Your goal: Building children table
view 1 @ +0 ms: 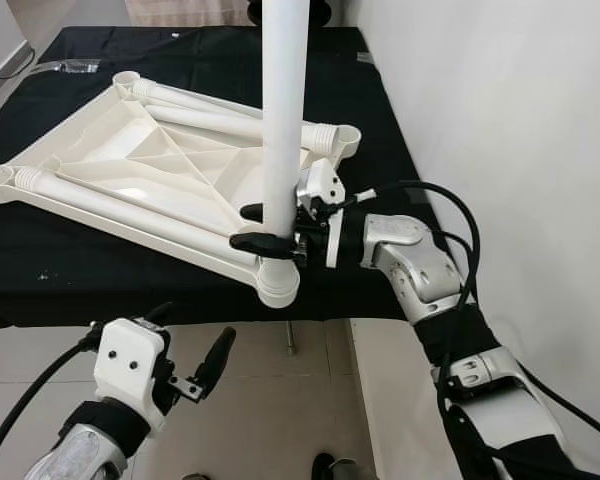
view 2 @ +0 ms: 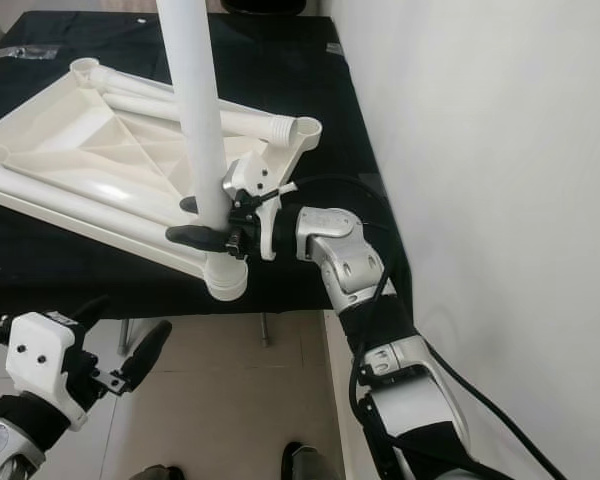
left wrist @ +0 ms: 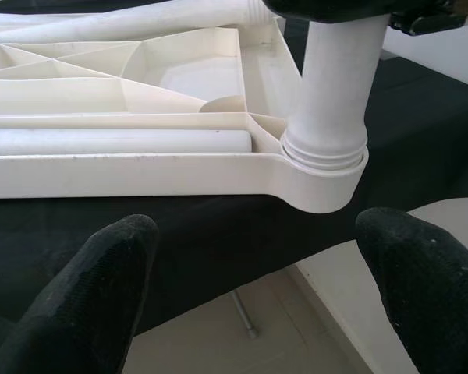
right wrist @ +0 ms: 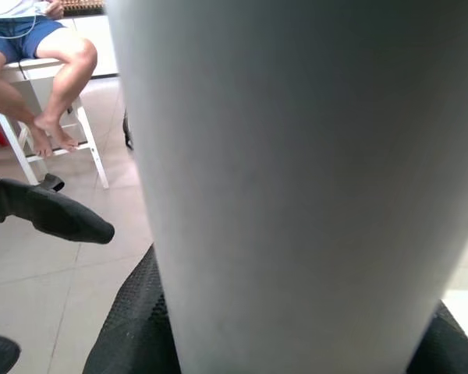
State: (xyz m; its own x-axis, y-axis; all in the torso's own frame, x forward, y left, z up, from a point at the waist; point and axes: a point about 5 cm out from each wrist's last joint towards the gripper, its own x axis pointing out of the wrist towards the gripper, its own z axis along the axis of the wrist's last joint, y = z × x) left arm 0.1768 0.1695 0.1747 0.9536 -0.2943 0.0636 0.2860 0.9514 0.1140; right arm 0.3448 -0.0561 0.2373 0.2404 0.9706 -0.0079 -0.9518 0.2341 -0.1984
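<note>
The tabletop (view 1: 130, 160) lies upside down on the black cloth (view 1: 40, 260), ribs up, its near corner socket (view 1: 278, 283) just short of the cloth's edge. A white leg (view 1: 282, 110) stands upright in that socket, and the right gripper (view 1: 263, 226) is clamped around it just above the joint, one black finger on each side of the tube. Three more legs (view 1: 195, 117) lie flat inside the tabletop (two along the far edge, one along the near). Down below, the left gripper (view 1: 185, 352) hangs in front of the cloth's edge over the tiled floor (view 1: 270, 420), fingers spread and holding nothing. The right wrist view catches a seated person's legs (right wrist: 58, 70) on a white chair (right wrist: 86, 144).
</note>
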